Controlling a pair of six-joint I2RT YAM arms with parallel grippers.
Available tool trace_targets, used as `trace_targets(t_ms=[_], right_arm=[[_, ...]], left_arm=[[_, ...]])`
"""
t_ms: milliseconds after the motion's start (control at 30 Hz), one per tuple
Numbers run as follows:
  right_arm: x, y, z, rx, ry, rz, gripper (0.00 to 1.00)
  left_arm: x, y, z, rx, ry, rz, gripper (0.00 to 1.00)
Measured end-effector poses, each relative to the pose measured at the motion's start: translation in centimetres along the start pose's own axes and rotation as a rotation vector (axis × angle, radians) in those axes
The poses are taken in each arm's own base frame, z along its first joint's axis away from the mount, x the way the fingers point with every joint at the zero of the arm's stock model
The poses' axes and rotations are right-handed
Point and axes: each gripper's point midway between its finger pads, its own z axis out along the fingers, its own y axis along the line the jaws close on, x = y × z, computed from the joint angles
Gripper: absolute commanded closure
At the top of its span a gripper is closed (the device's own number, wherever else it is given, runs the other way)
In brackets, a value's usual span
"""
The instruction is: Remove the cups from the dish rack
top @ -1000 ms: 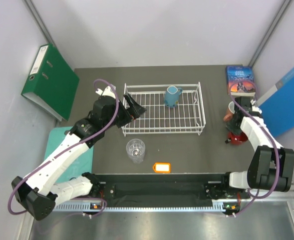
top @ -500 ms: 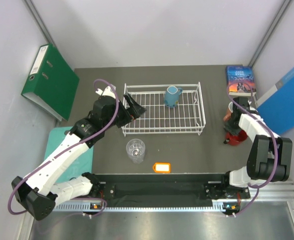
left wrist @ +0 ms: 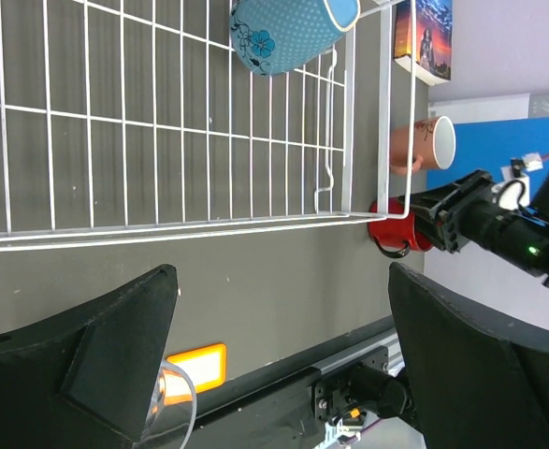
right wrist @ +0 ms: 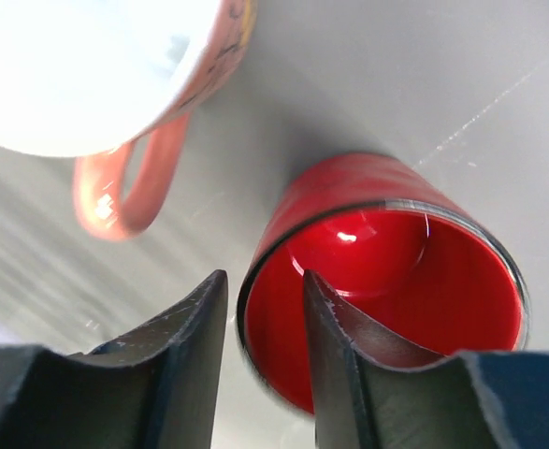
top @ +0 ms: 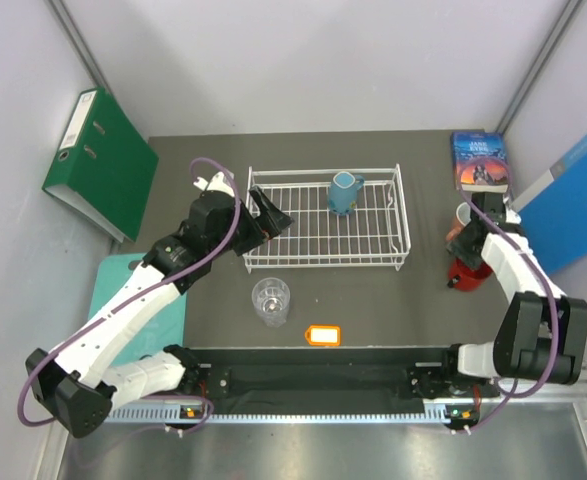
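- The white wire dish rack sits mid-counter and holds one thing: the light blue mug, dotted with a flower print, at its far side.
- The clear glass tumbler stands upright on the counter, just in front of the rack.
- The glossy red mug stands mouth up, right of the rack; the salmon-pink mug, white inside, is close beyond it.
- The right hand straddles the red mug's rim, one finger inside and one outside, narrowly parted with a sliver of gap each side, not pinching.
- The left hand is spread wide and empty at the rack's left end.
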Motion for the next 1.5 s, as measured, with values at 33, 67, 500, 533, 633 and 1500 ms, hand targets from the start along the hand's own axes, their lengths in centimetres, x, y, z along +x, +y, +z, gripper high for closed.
trace_targets(t_ms=[33, 67, 500, 533, 633, 1500], right_arm=[[-0.2, 0.1, -0.5, -0.014, -0.010, 0.002, 0.60], [-0.3, 0.2, -1.0, -0.027, -0.018, 0.002, 0.59], [-2.0, 4.0, -14.0, -0.361, -0.154, -0.038, 0.36], [-1.7, 4.7, -15.3, -0.414, -0.163, -0.045, 0.32], [-0.7, 5.8, -18.5, -0.552, -0.179, -0.053, 0.18], [2.2, 8.5, -27.9, -0.982, -0.229, -0.218, 0.11]], left_arm=[[0.0, 0.0, 0.0, 0.000, 0.001, 0.000, 0.01], [0.0, 0.0, 0.0, 0.000, 0.001, 0.001, 0.01], [0.2, 0.2, 1.5, -0.010, 0.039, 0.140, 0.01], [0.1, 0.1, 1.9, -0.014, 0.042, 0.158, 0.01], [-0.5, -0.5, 3.5, -0.026, 0.054, 0.211, 0.01], [-1.0, -3.2, 23.9, -0.058, 0.135, 0.744, 0.01]])
